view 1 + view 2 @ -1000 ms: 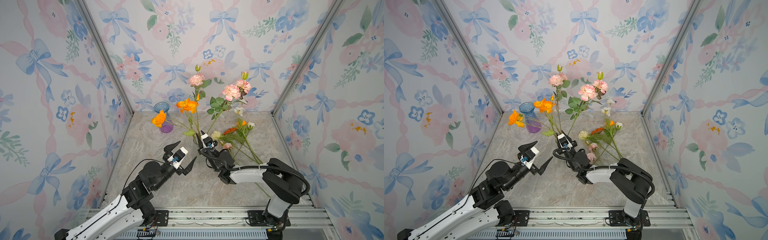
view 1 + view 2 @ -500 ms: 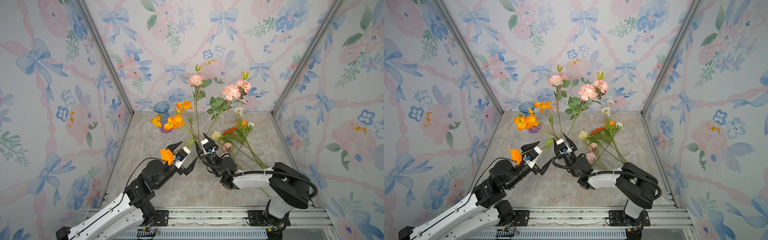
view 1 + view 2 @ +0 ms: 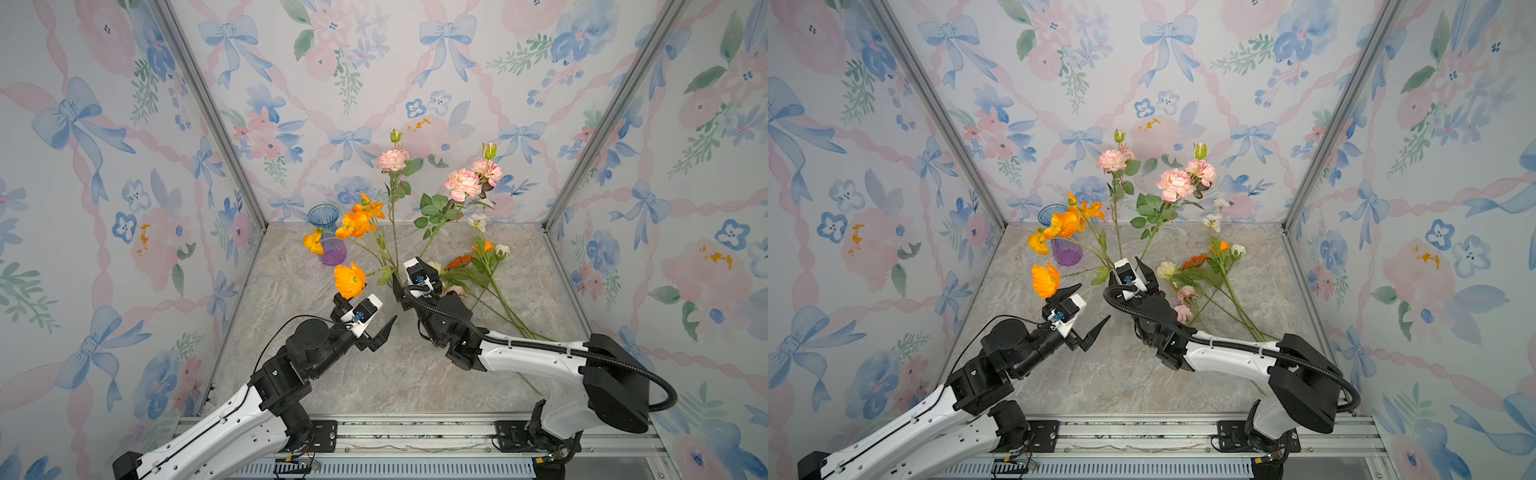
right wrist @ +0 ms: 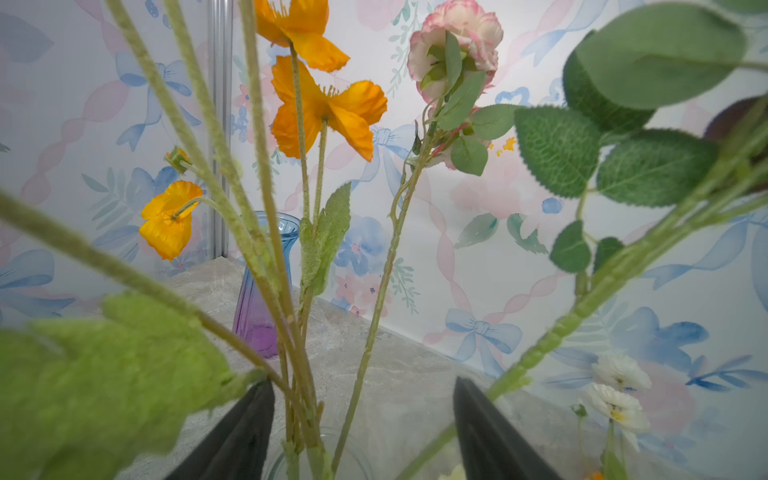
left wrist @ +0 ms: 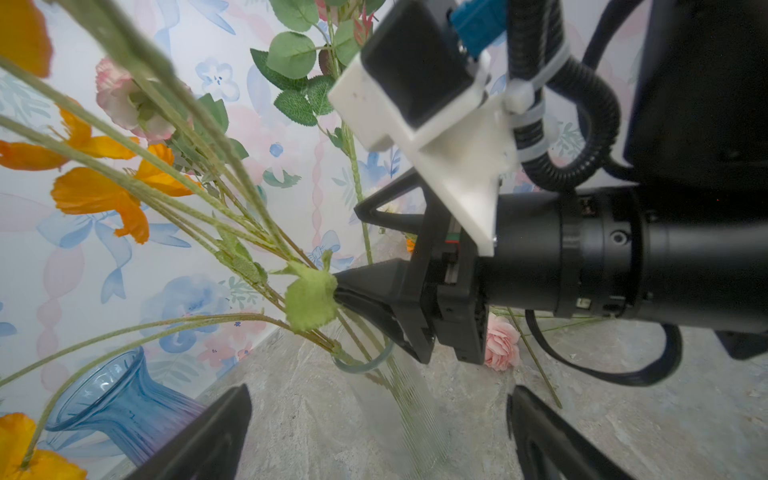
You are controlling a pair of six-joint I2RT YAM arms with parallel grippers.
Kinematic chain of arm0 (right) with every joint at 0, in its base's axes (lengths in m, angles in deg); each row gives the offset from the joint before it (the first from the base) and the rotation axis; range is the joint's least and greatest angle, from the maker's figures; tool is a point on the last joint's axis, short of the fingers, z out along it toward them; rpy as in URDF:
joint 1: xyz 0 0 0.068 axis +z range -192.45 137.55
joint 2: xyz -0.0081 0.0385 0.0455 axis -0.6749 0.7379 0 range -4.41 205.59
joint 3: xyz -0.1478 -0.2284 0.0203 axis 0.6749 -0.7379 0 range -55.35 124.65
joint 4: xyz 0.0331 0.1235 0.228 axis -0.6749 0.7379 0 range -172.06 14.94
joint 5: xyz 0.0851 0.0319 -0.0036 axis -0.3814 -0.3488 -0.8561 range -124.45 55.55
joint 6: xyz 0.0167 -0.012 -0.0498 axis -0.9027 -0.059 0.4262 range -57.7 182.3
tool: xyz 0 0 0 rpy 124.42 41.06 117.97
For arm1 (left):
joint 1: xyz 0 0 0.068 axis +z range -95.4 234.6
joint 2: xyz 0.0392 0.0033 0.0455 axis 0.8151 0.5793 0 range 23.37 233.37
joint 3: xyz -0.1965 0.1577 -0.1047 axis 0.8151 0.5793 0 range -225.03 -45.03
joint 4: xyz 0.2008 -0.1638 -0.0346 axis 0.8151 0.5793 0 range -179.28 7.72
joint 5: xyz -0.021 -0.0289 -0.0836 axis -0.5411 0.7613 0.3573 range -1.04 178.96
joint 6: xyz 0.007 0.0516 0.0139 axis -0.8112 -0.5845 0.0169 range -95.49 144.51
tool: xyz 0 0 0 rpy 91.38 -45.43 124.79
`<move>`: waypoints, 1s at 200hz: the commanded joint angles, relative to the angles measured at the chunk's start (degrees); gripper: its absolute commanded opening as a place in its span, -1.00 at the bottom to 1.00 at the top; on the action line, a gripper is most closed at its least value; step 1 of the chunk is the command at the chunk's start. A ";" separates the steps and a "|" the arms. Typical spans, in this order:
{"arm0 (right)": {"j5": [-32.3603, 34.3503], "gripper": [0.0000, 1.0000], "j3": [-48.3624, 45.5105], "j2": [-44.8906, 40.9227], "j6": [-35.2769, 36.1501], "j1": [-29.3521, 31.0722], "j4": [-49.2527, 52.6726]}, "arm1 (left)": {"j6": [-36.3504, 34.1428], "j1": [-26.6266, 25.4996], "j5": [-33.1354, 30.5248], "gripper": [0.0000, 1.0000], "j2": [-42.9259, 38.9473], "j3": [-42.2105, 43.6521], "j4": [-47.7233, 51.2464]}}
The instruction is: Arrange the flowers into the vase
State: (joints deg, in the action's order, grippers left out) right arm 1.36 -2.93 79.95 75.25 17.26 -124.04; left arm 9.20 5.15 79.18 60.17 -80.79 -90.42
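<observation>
A clear glass vase (image 5: 399,409) stands mid-table with several flowers in it. One pink-bloomed stem rises nearly straight, another leans right, and an orange poppy spray (image 3: 353,224) leans left. My right gripper (image 3: 405,270) (image 4: 365,428) stands open just above the vase rim (image 4: 320,455), with the stems loose between its fingers. My left gripper (image 3: 365,307) (image 5: 378,432) is wide open and empty, a short way left of the vase. One orange bloom (image 3: 349,280) hangs over its upper finger. More flowers (image 3: 478,270) lie on the table at the right.
A blue-and-purple vase (image 3: 328,245) stands at the back left, partly behind orange blooms. The loose stems (image 3: 507,311) run under my right arm toward the front. Wallpapered walls close off three sides, and a metal rail (image 3: 415,432) runs along the front.
My right gripper has opened and let go of the orange poppy stems. The spray has swung down to the left, bringing one bloom beside my left gripper. My left gripper stays wide open.
</observation>
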 commanded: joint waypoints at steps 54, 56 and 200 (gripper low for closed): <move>-8.29 0.83 7.06 -8.06 -16.54 -3.24 39.49 | 5.01 -0.12 5.21 0.96 1.37 -2.77 5.40; -8.37 0.83 7.12 -8.17 -16.51 -3.22 39.86 | 5.42 -0.12 5.52 0.96 1.27 -2.74 5.57; -4.68 0.83 -3.49 -26.21 -32.56 -8.89 56.20 | 17.81 -3.50 9.62 0.96 8.85 -10.29 19.52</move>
State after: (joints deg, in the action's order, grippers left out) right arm -5.22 -3.43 56.73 49.98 11.75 -74.86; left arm 26.75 3.27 84.03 66.57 -86.67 -71.01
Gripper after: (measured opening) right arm 0.917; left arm 0.980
